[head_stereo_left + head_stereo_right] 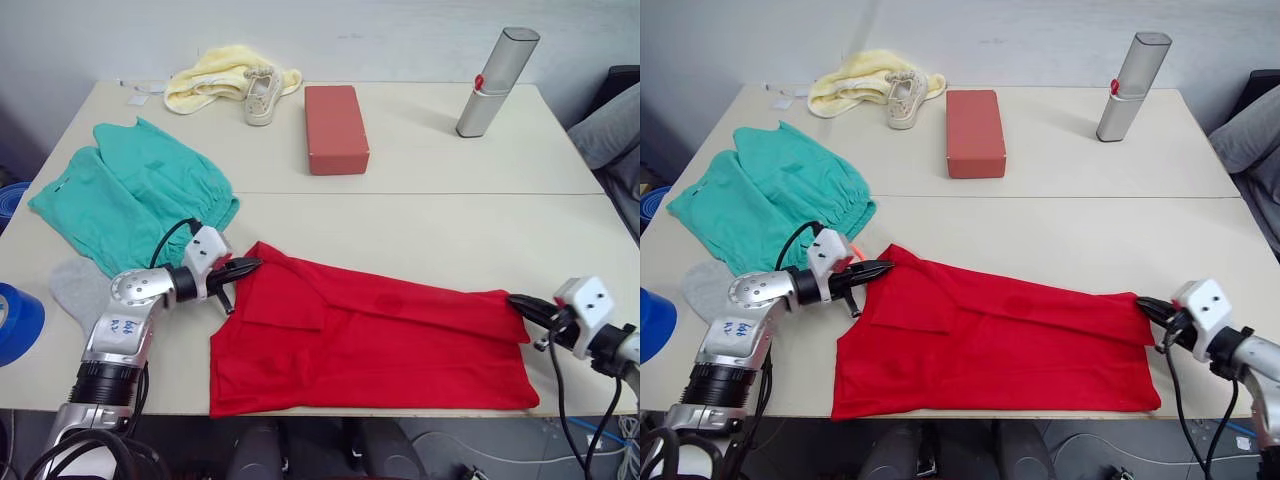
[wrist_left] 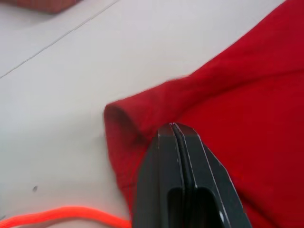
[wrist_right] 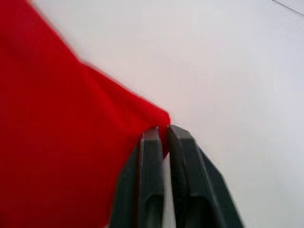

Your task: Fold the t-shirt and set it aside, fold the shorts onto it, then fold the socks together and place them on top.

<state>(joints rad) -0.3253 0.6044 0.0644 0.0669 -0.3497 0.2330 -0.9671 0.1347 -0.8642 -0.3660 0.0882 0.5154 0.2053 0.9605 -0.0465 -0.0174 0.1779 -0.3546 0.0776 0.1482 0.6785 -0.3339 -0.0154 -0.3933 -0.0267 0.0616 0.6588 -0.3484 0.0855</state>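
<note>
T-shirt (image 1: 380,340) lies along counter (image 1: 450,240) front edge, long axis left-to-right. Left fingers (image 1: 243,268) pinch its left corner, right fingers (image 1: 522,305) its right corner (both closed on cloth). No legible writing.

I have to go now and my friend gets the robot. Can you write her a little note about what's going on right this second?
Left gripper: shut on the t-shirt, at its corner nearest the shorts.
Right gripper: shut on the t-shirt's opposite corner.
T-shirt lies partly folded at the table's front edge.
Shorts lie unfolded on the left; one sock beside them.
Done: first fold only. Left: finish t-shirt, shorts, socks.
</note>
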